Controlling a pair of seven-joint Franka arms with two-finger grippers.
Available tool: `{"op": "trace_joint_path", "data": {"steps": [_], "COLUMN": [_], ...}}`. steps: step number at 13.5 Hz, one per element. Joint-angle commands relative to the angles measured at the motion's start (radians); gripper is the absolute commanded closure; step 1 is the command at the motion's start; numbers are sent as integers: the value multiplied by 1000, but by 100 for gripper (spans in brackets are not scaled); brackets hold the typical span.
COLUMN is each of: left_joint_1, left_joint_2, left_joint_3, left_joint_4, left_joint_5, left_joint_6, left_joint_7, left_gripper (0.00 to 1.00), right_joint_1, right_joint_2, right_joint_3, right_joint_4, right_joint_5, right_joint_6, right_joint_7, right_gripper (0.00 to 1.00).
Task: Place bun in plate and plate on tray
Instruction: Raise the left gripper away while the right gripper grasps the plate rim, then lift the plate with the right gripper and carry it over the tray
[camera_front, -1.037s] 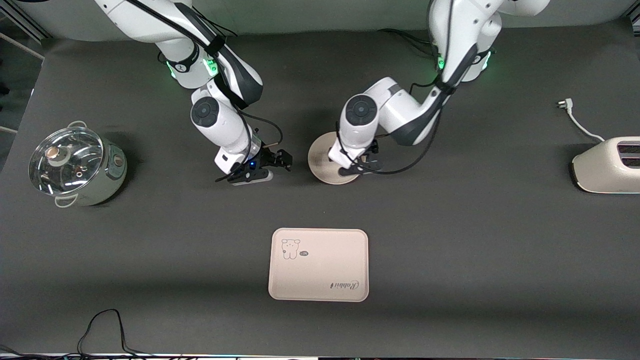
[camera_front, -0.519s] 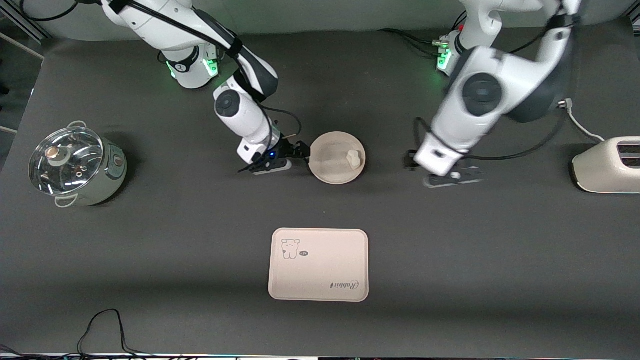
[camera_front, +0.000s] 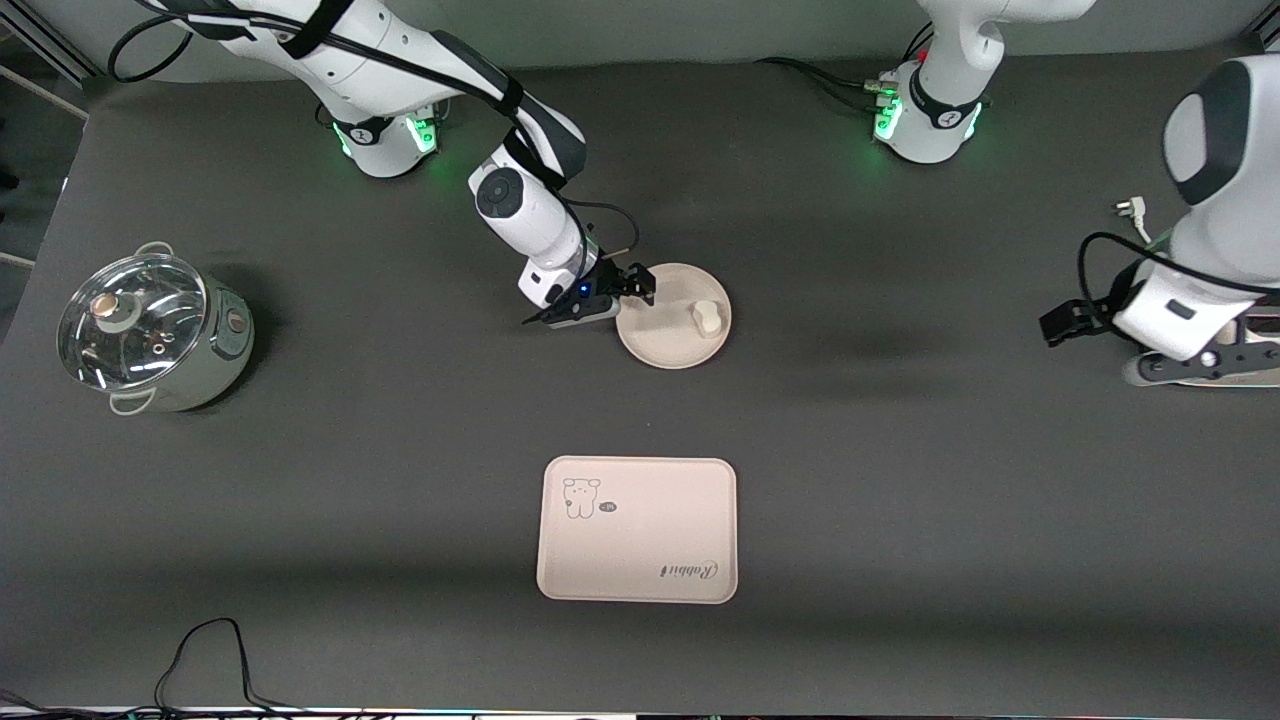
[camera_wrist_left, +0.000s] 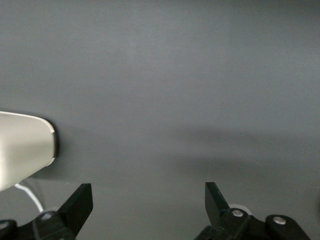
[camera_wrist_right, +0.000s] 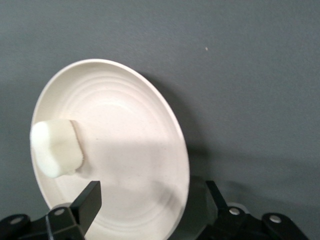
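The white bun (camera_front: 706, 318) lies in the round cream plate (camera_front: 665, 345), on the side toward the left arm's end. The plate stands on the dark table, farther from the front camera than the pinkish tray (camera_front: 638, 530) with the animal drawing. My right gripper (camera_front: 636, 290) is open at the plate's edge. In the right wrist view the plate (camera_wrist_right: 125, 150) and bun (camera_wrist_right: 56, 147) are in the left part of the frame, and the right gripper (camera_wrist_right: 150, 205) straddles the rim, one finger over the dish and one outside. My left gripper (camera_front: 1200, 368) is open and empty at the left arm's end; it also shows in its wrist view (camera_wrist_left: 148, 200).
A glass-lidded pot (camera_front: 150, 330) stands at the right arm's end. The cream toaster (camera_wrist_left: 25, 150) lies close beside the left gripper, its white cord and plug (camera_front: 1130, 208) farther from the front camera. A black cable (camera_front: 200, 650) lies at the table's near edge.
The left gripper let the bun go in the plate and swung away to the toaster end. The right gripper moved along the table up to the plate's edge.
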Motion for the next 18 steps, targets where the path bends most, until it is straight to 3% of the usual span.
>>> {"op": "trace_joint_path", "data": {"steps": [1, 3, 4, 6, 8, 9, 11, 13, 18], "left_joint_1": [151, 159, 153, 130, 128, 130, 102, 26, 22], "left_joint_2": [-22, -48, -62, -65, -53, -53, -43, -12, 16], "left_joint_3": [-152, -165, -164, -133, -127, -124, -89, 5, 3], "left_joint_4": [61, 65, 70, 111, 174, 186, 177, 174, 177], "left_joint_5": [20, 9, 9, 5, -20, -24, -64, -67, -66], "left_joint_6": [-94, -117, -119, -146, -160, -179, -206, -209, -231], "left_joint_7": [6, -1, 2, 9, 18, 35, 91, 110, 138], "left_gripper": [0, 0, 0, 0, 0, 0, 0, 0, 0], "right_joint_1": [17, 20, 22, 22, 22, 22, 19, 16, 8], "right_joint_2": [16, 30, 32, 38, 44, 44, 44, 41, 20], "right_joint_3": [-22, -28, -28, -29, -29, -29, -34, -39, -39], "right_joint_4": [-13, -13, -13, -13, -13, -13, -13, -8, 97], "right_joint_5": [-20, -19, -19, -20, -20, -20, -20, -21, -14], "right_joint_6": [35, 40, 55, 60, 79, 80, 78, 75, 9], "right_joint_7": [29, 31, 31, 31, 29, 29, 26, 28, 68], "right_gripper": [8, 9, 21, 63, 91, 100, 100, 100, 100]}}
